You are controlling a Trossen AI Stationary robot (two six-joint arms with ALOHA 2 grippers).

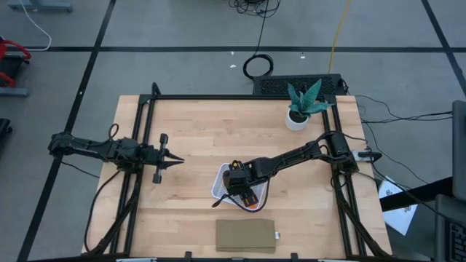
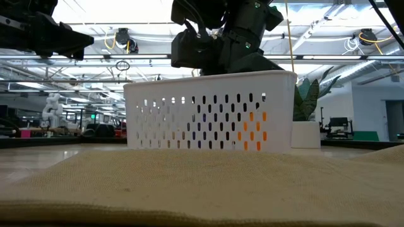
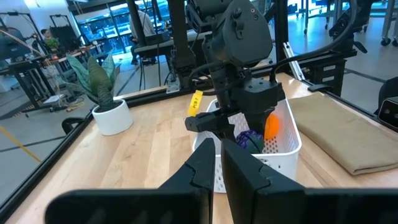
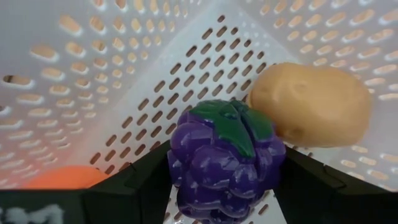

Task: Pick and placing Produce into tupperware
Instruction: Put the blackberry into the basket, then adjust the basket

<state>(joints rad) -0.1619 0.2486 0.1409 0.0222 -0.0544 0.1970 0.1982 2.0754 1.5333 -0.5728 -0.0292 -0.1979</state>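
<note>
Right gripper (image 1: 239, 191) reaches down into the white perforated tupperware (image 1: 220, 182) at mid-table; fingers spread wide either side of the purple grape bunch (image 4: 225, 163), no contact discernible. Grapes lumpy, glossy, green leaf end toward tan potato (image 4: 311, 104), whose long axis lies along the wall. Orange piece (image 4: 59, 178) alongside. Left gripper (image 1: 175, 162) closed, empty, well apart.

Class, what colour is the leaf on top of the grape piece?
Green, on the purple grape piece; clearest in the right wrist view.
</note>
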